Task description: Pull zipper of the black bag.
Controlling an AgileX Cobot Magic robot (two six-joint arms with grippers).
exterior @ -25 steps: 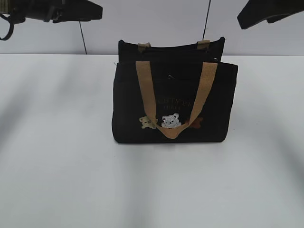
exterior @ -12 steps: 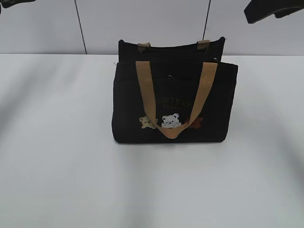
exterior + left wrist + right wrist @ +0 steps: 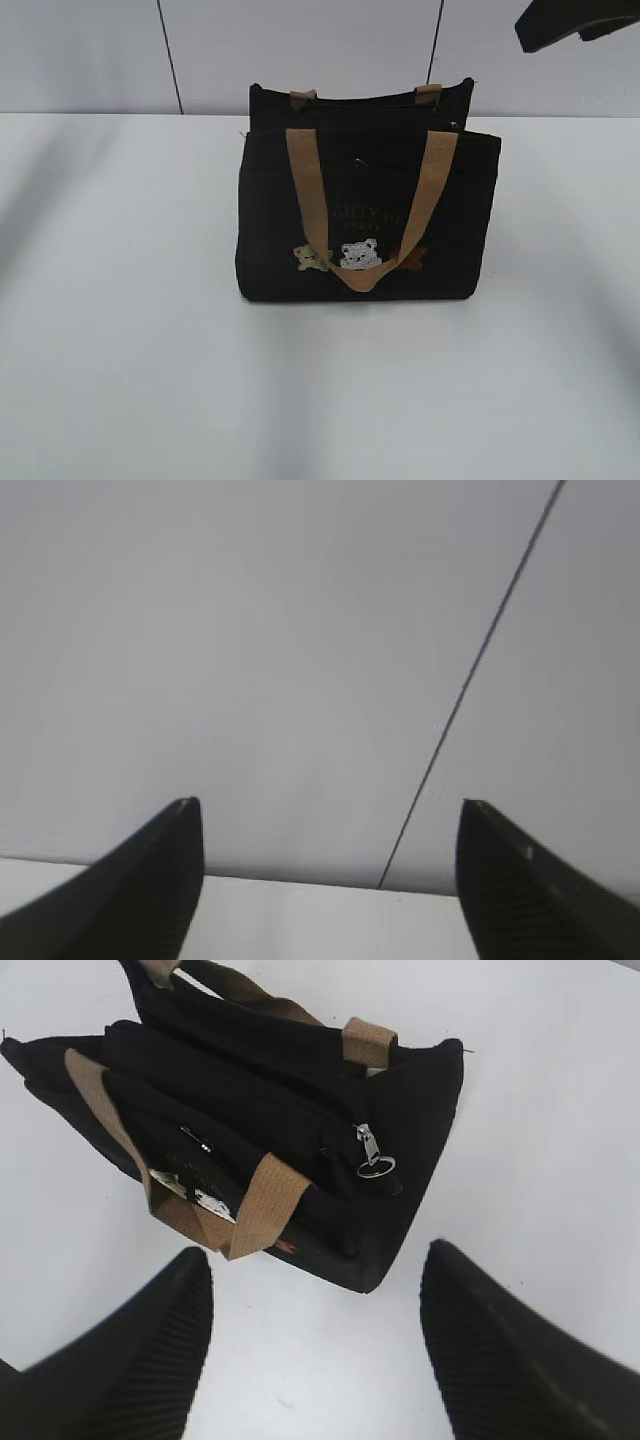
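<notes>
Nearest you, the front half of the white table [image 3: 150,380] lies in front of the black bag [image 3: 365,270]. The bag stands upright around the middle of the table's width, closer to the far edge than to the near one, its bear-printed front facing you. A tan handle [image 3: 310,190] hangs down over that front in a loop; the second handle's two tabs [image 3: 303,98] show at the back rim.

In the right wrist view your right gripper [image 3: 315,1335] hovers above the table just off one end of the bag, fingers spread wide with nothing between them. From there you see the zipper [image 3: 372,1155], a silvery pull with a ring, lying at that end of the bag's top, beside a handle tab. In the exterior view only a dark piece of the right arm [image 3: 575,20] shows at the top right corner, above the table's far right.

Your left gripper [image 3: 325,880] is also spread wide and empty, pointing at the pale wall panels [image 3: 250,660] beyond the far edge.
</notes>
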